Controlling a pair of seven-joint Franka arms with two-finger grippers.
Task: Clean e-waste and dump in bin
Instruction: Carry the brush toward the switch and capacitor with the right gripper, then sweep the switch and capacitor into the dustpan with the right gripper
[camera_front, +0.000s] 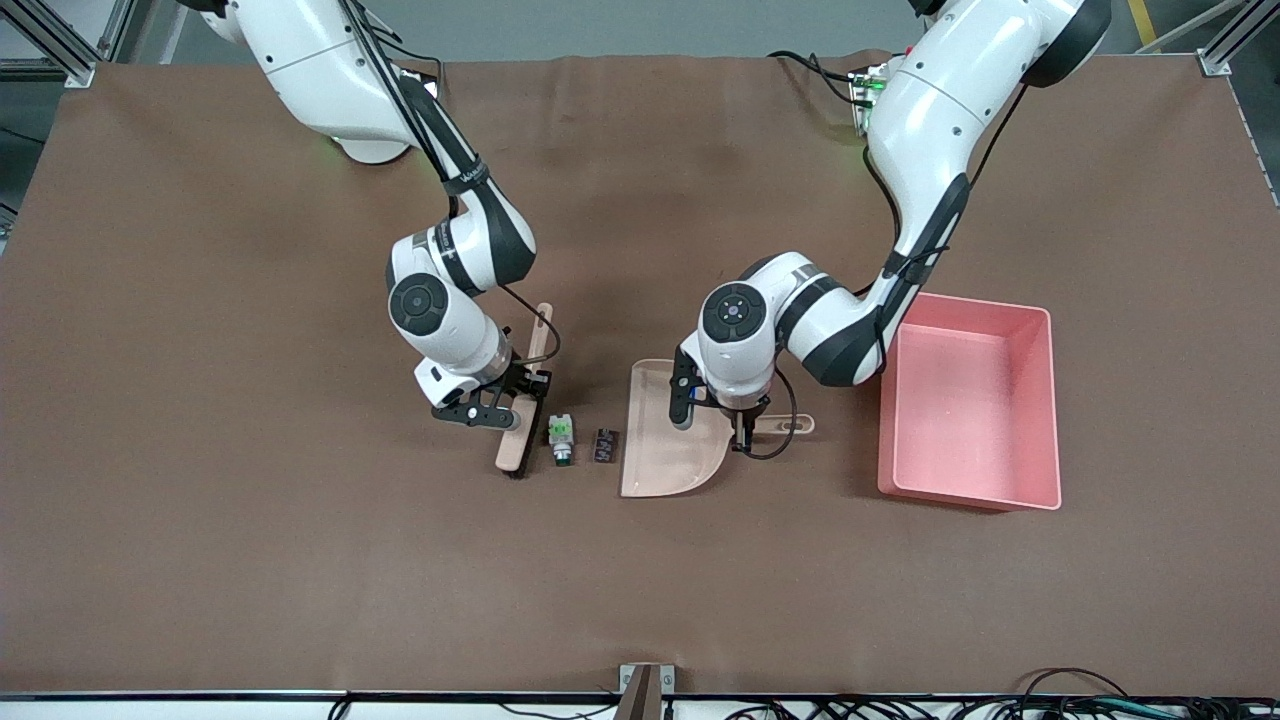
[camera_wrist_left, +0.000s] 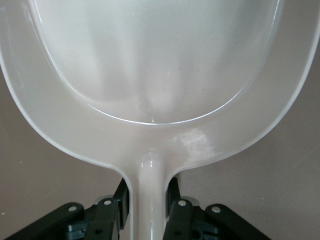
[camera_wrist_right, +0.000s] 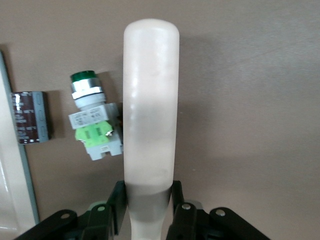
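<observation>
Two pieces of e-waste lie side by side on the brown table: a white part with a green patch (camera_front: 560, 437) (camera_wrist_right: 95, 127) and a dark capacitor (camera_front: 604, 445) (camera_wrist_right: 29, 117). A beige brush (camera_front: 521, 420) (camera_wrist_right: 150, 100) stands on the table right beside the white part, with my right gripper (camera_front: 520, 393) (camera_wrist_right: 150, 192) shut on its handle. A beige dustpan (camera_front: 665, 440) (camera_wrist_left: 150, 75) lies just beside the capacitor, its mouth facing both pieces. My left gripper (camera_front: 743, 420) (camera_wrist_left: 148, 192) is shut on the dustpan's handle. The pink bin (camera_front: 965, 495) stands toward the left arm's end of the table.
The brown mat (camera_front: 300, 560) covers the whole table. Cables (camera_front: 1000, 700) run along the table's edge nearest the front camera. The dustpan's rim (camera_wrist_right: 12, 200) shows at the edge of the right wrist view.
</observation>
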